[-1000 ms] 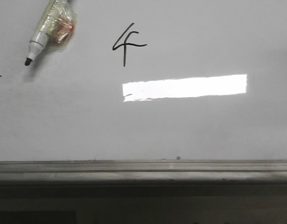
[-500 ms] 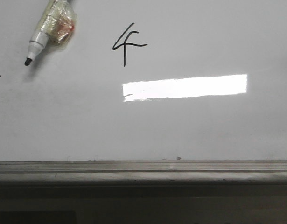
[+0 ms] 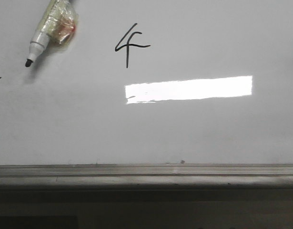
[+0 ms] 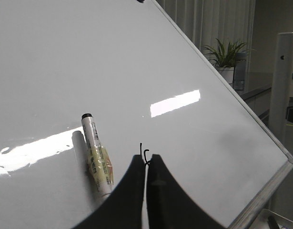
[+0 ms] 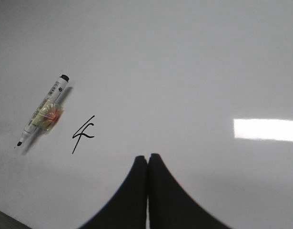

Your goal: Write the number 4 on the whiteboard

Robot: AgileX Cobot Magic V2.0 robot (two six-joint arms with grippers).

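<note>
Number 4, a small open-topped figure in thin black marker line, is what we see in the upper middle of the front view, on the large glossy white-grey whiteboard. Just below it we find a bright rectangular glare, and the grey metal ledge of the board runs across the lower part of the frame. In the upper left of the same frame a white marker pen with a black tip and a piece of clear tape around its body lies against the board, well apart from the figure, its tip pointing down and to the left.

In the left wrist view our left gripper has its two black jaws slightly apart with nothing between them. In the right wrist view our right gripper has its jaws closed together and holding nothing. At the upper right of the left wrist view a green potted plant stands behind the board.
</note>
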